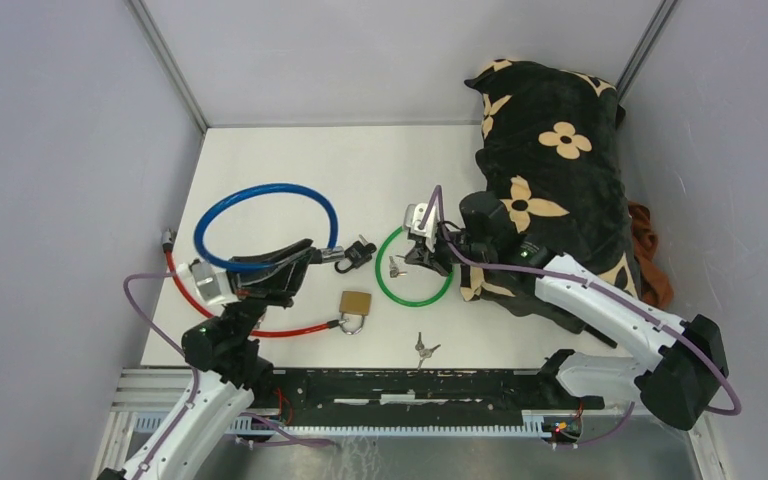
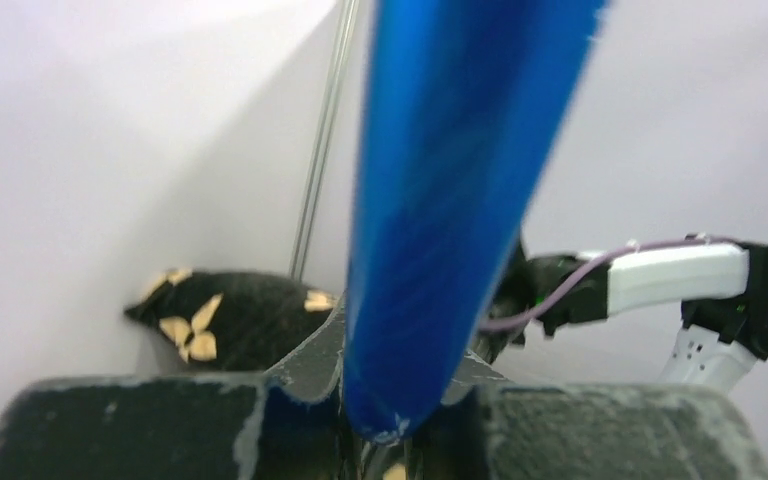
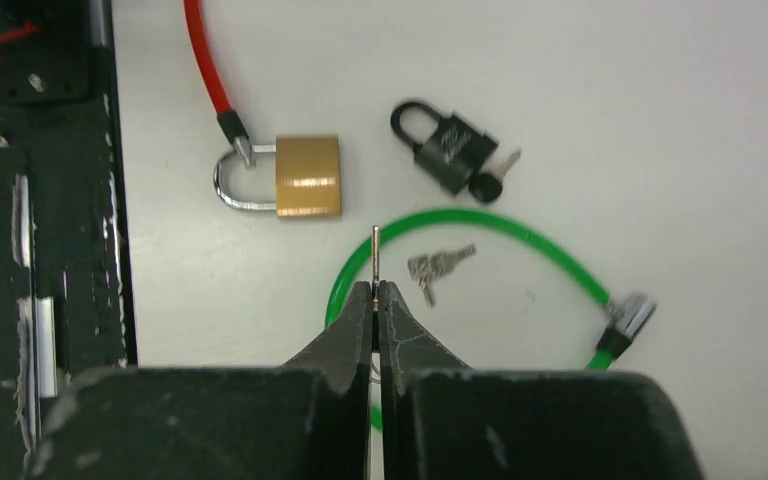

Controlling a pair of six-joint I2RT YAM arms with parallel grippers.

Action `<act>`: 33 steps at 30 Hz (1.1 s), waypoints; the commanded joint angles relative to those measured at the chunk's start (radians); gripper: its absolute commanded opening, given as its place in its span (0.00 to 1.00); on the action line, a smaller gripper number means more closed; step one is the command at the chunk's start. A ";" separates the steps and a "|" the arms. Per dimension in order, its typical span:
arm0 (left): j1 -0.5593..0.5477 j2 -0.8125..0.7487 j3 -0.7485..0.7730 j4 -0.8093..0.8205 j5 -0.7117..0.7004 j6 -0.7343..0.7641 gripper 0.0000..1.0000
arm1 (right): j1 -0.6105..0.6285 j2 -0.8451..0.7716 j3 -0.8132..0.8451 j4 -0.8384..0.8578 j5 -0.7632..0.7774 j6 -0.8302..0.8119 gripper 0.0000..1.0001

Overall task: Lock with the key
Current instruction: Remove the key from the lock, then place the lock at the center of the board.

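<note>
My right gripper (image 3: 375, 292) is shut on a small key (image 3: 376, 243) whose blade sticks out past the fingertips; it hovers over the green cable loop (image 3: 460, 217). The brass padlock (image 3: 307, 176), hooked on the red cable (image 3: 206, 62), lies just beyond the key tip. In the top view the right gripper (image 1: 423, 254) is right of the brass padlock (image 1: 356, 303). My left gripper (image 1: 303, 259) is shut on the blue cable lock (image 1: 260, 191), which fills the left wrist view (image 2: 450, 200).
A black padlock (image 3: 446, 150) with a key in it lies beyond the green loop. A key bunch (image 3: 440, 265) lies inside the loop, another bunch (image 1: 423, 348) near the front rail. A black flowered cushion (image 1: 550, 180) fills the back right.
</note>
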 commanded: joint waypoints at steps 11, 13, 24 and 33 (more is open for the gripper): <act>0.010 -0.005 0.170 -0.516 -0.351 0.048 0.02 | -0.046 -0.083 -0.062 0.004 0.074 0.044 0.00; 0.010 0.042 0.209 -0.706 -0.437 0.027 0.02 | -0.046 -0.085 -0.074 0.024 0.067 0.050 0.00; 0.166 0.428 0.182 -0.822 -0.424 -0.216 0.02 | -0.045 0.000 -0.141 0.209 -0.108 0.090 0.00; 0.274 0.665 0.122 -0.713 -0.446 -0.291 0.04 | -0.018 0.250 -0.038 0.393 -0.177 0.212 0.00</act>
